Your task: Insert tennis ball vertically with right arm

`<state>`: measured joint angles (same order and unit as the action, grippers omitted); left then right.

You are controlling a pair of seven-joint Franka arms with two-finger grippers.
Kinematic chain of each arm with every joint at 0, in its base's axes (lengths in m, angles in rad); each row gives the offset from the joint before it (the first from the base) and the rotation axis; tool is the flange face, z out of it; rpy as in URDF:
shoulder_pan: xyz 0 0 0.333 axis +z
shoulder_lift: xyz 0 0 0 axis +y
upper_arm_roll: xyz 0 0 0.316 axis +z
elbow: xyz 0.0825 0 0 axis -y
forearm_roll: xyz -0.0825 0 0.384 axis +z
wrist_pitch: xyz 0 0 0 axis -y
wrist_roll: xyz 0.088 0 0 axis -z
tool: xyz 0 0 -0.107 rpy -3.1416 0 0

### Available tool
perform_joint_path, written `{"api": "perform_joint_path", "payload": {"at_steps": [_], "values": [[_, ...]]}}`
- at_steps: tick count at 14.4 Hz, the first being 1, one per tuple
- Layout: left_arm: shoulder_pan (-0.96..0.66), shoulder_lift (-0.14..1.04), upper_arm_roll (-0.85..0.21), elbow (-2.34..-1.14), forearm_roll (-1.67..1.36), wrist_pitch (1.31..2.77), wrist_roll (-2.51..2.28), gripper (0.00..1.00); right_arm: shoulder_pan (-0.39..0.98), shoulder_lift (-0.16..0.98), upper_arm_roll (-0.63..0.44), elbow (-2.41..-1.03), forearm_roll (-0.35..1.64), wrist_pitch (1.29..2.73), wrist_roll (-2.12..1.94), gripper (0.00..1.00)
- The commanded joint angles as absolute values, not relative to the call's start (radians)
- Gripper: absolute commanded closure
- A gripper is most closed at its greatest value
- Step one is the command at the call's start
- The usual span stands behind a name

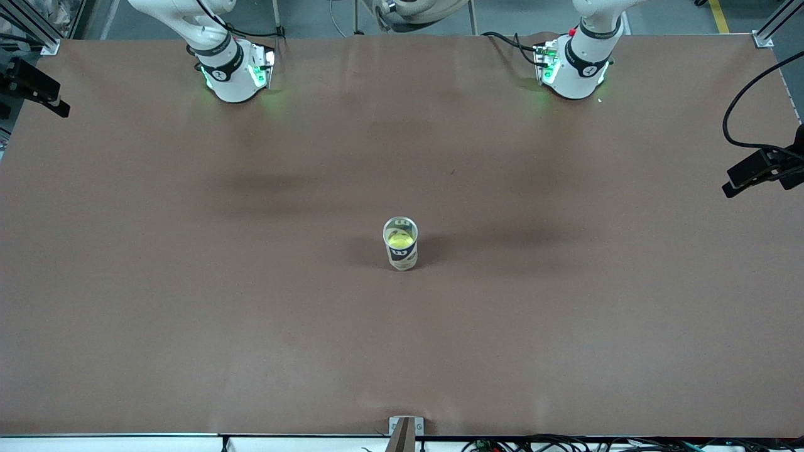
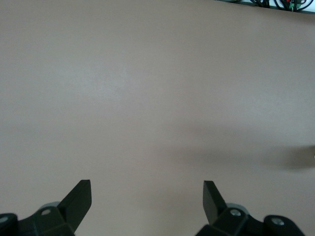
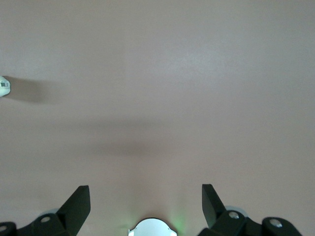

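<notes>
On the brown desk (image 1: 188, 314) a clear can (image 1: 400, 243) stands upright, about midway between the two arms' ends and nearer to the front camera than both robot bases. Inside it I can see the yellow tennis ball (image 1: 399, 239), resting in the upper part of the can, under the open rim. A dark label band goes around the can below the ball.

The right gripper (image 3: 146, 196) is up in the air over bare desk. Its two black fingers (image 3: 78, 204) stand wide apart, released, and nothing is between them. In the right wrist view only a small white piece of the can (image 3: 4, 86) shows at the edge of the picture, well apart from the fingers, with its shadow beside it on the desk.

The left gripper (image 2: 147, 191) also hangs over bare desk, and this arm waits. Its fingers (image 2: 79, 200) are spread in the same way and hold nothing. The can does not show clearly in the left wrist view.

The ball is therefore in the can and well away from all the fingers.
</notes>
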<state>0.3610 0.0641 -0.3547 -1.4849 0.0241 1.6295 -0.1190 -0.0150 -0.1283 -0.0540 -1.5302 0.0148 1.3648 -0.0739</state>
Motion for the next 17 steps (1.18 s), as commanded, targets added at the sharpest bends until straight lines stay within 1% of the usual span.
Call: {"api": "perform_joint_path", "payload": {"at_steps": [1,4,7,8,11,17], "values": [[0.289,0.064,-0.292,-1.466,0.043,1.609,-0.104,0.00,-0.017,-0.160,-0.051,-1.566,0.003,1.382,-0.080,0.00],[0.109,0.063,-0.109,-1.466,0.038,1.609,-0.104,0.00,-0.018,-0.161,-0.051,-1.566,0.006,1.362,-0.077,0.00],[-0.023,0.063,0.020,-1.454,0.035,1.609,-0.106,0.00,-0.020,-0.160,-0.051,-1.563,0.008,1.339,-0.075,0.00],[-0.046,0.063,0.047,-1.454,0.032,1.609,-0.106,0.00,-0.020,-0.158,-0.051,-1.560,0.008,1.332,-0.075,0.00],[-0.103,0.064,0.103,-1.454,0.032,1.609,-0.106,0.00,-0.015,-0.158,-0.049,-1.557,0.008,1.333,-0.075,0.00],[-0.072,0.067,0.094,-1.456,0.029,1.609,-0.103,0.00,-0.017,-0.158,-0.048,-1.555,0.008,1.339,-0.078,0.00]]}}
